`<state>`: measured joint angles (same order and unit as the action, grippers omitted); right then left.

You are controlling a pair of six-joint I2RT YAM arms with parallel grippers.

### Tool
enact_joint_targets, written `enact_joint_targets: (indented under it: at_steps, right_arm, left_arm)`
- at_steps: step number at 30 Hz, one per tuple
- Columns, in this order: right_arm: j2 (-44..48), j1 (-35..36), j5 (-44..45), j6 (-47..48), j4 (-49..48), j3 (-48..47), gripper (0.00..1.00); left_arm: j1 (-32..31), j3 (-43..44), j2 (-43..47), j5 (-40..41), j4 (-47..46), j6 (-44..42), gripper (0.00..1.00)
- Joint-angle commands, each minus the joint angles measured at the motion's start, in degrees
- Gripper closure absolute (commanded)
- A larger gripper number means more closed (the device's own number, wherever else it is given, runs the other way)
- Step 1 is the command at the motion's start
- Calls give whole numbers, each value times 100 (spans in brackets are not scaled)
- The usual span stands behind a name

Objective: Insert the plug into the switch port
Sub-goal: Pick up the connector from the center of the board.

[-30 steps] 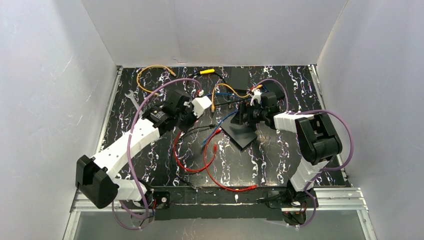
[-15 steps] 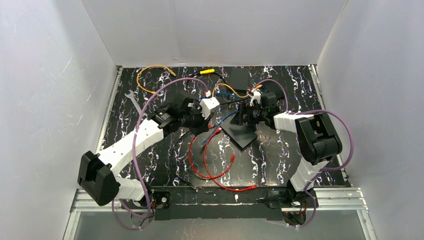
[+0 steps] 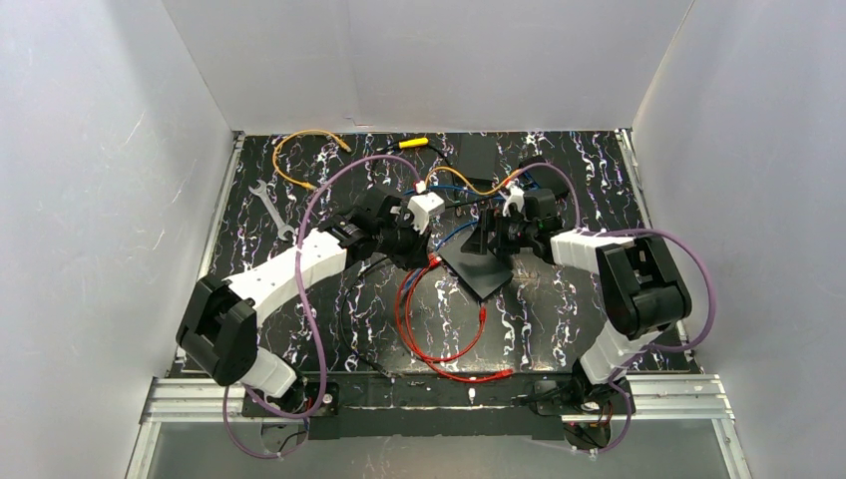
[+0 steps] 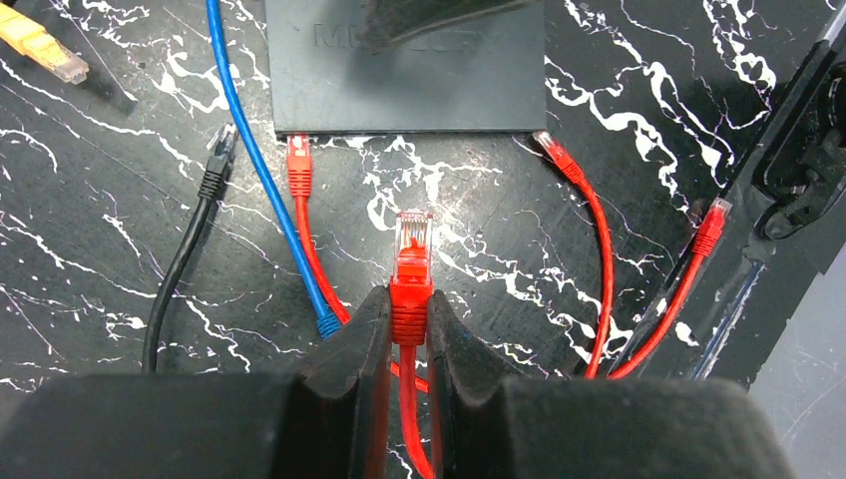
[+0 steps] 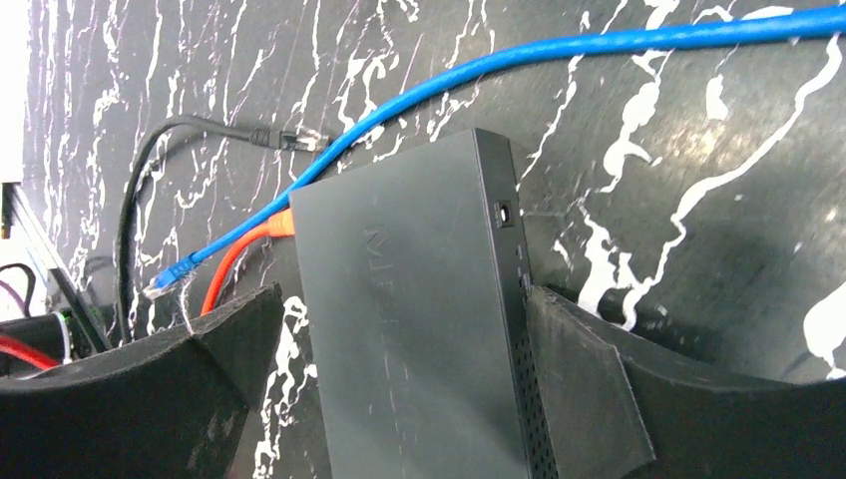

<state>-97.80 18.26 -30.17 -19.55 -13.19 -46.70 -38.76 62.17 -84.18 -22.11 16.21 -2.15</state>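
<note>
The dark grey switch (image 3: 480, 265) sits mid-table, tilted, with its far end between the fingers of my right gripper (image 3: 496, 236). In the right wrist view the switch (image 5: 419, 329) fills most of the gap of that gripper (image 5: 404, 299), only the right pad against its side. My left gripper (image 4: 409, 299) is shut on a red plug (image 4: 412, 249), whose clear tip points at the switch's near edge (image 4: 409, 70), a short gap away. From above, the left gripper (image 3: 429, 249) is just left of the switch. The ports are hidden.
Loose cables lie around the switch: a blue cable (image 4: 249, 150), a black plug (image 4: 216, 165), another red plug (image 4: 298, 165) at its edge, red plugs at the right (image 4: 552, 150), and a yellow plug (image 4: 40, 45). A wrench (image 3: 269, 205) lies at the left, a black box (image 3: 479, 150) at the back.
My left arm has swung right towards the switch with the red plug, dragging the red cable loop right. My right gripper has stayed on the switch.
</note>
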Motion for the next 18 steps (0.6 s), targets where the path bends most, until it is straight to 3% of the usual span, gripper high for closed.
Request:
enact_joint_targets:
  at_steps: [1, 11, 18]
  right_arm:
    - [605, 17, -173, -284, -147, 228, 3]
    - [1524, 193, -108, -330, -139, 398, 4]
    - [1733, 204, -11, -317, -96, 425, 4]
  left_arm:
    - [-31, -20, 4, 170, -68, 171, 100]
    - [-230, 146, 528, 1020, 256, -57, 100]
    - [-298, 976, 1135, 1851, 1422, -353, 100]
